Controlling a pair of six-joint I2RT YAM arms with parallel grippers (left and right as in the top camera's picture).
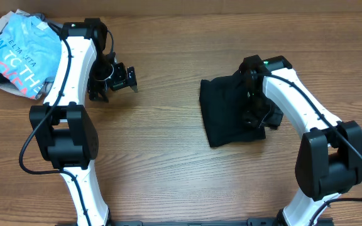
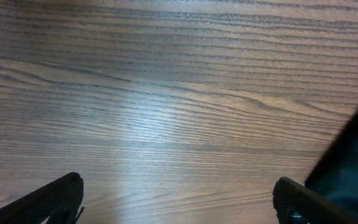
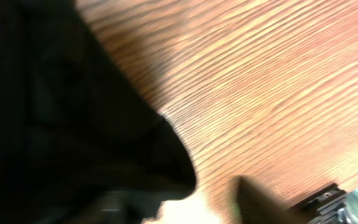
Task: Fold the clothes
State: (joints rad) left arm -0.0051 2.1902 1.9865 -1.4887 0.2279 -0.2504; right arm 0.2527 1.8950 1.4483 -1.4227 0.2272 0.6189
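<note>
Black T-shirt lies folded in a compact block on the table, right of centre. Its long axis runs roughly far-to-near, with the near end skewed slightly rightward. Right gripper sits over its right edge, not clamped; left gripper is spread wide, well apart to the left.

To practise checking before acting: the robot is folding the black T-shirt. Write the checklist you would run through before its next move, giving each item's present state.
1. Left hand open and empty: ok.
2. Left hand apart from the black T-shirt, over bare table: ok.
3. Right hand above the T-shirt's right edge: ok.
4. Right hand gripping fabric: no; it is opening.
5. T-shirt folded into a rough rectangle: ok.
6. Light blue T-shirt at the far corner, apart from the black one: ok.
</note>
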